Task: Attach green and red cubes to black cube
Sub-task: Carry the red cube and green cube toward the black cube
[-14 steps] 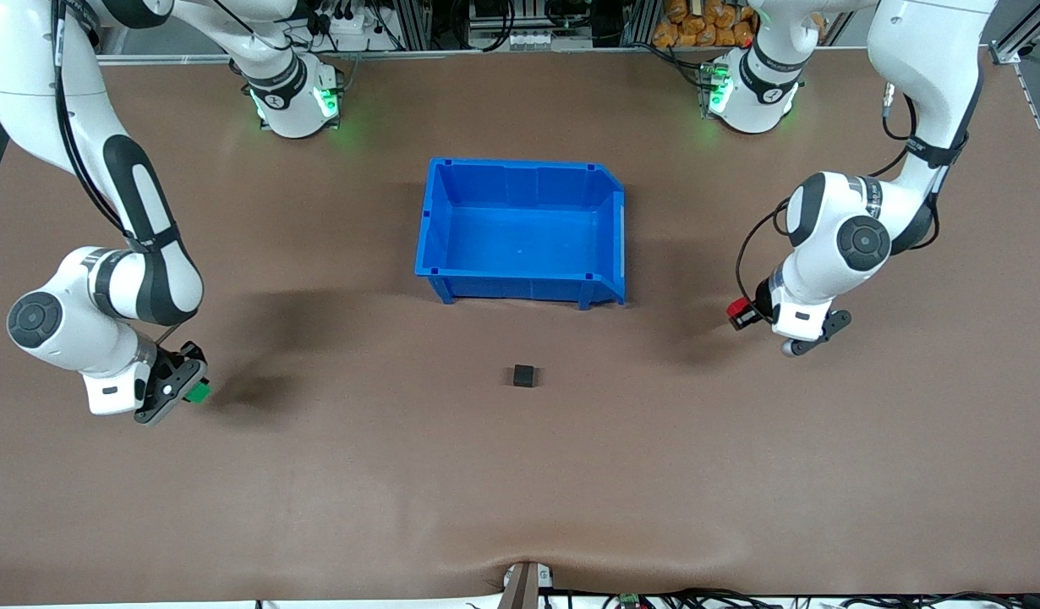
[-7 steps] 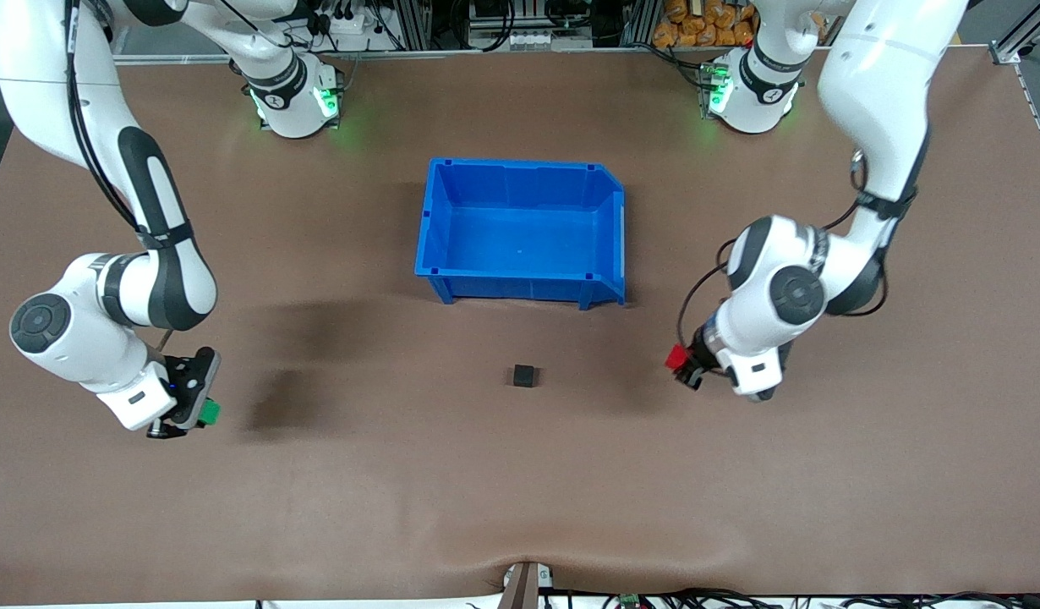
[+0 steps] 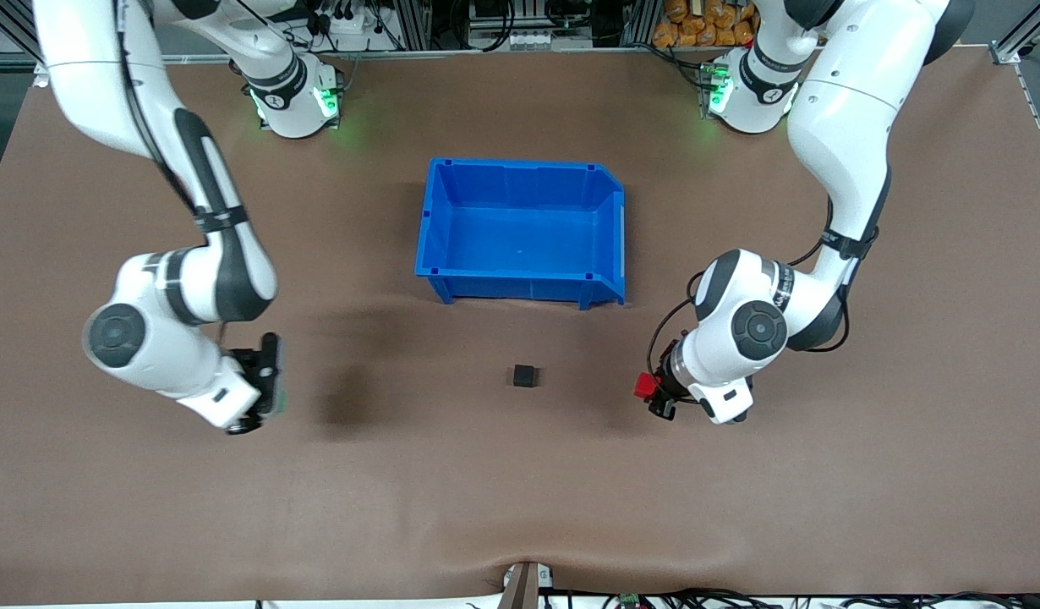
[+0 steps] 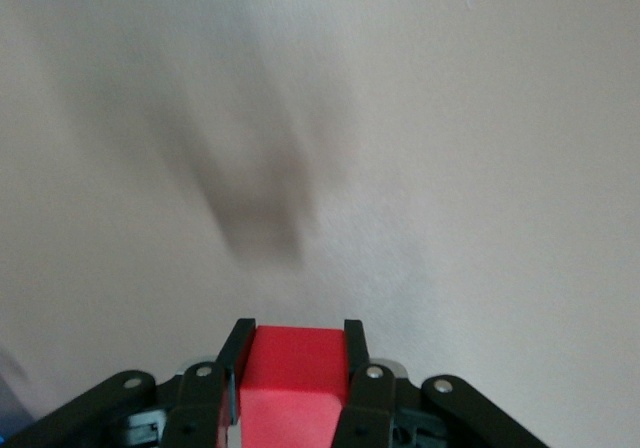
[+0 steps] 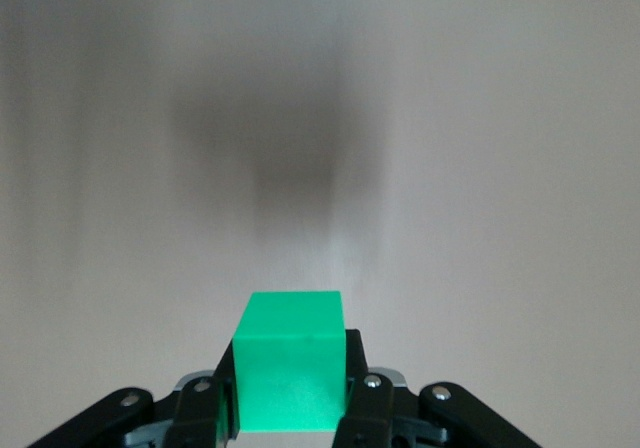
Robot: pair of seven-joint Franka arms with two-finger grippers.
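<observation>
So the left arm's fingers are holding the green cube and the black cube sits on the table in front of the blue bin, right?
Not quite. The left gripper is shut on the red cube, as the left wrist view shows; the green cube is in the right gripper. The rest holds: the black cube sits on the table, nearer the front camera than the blue bin.

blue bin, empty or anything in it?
Empty. The front view shows the blue bin with a bare floor; the black cube sits on the table outside it, nearer the front camera.
</observation>
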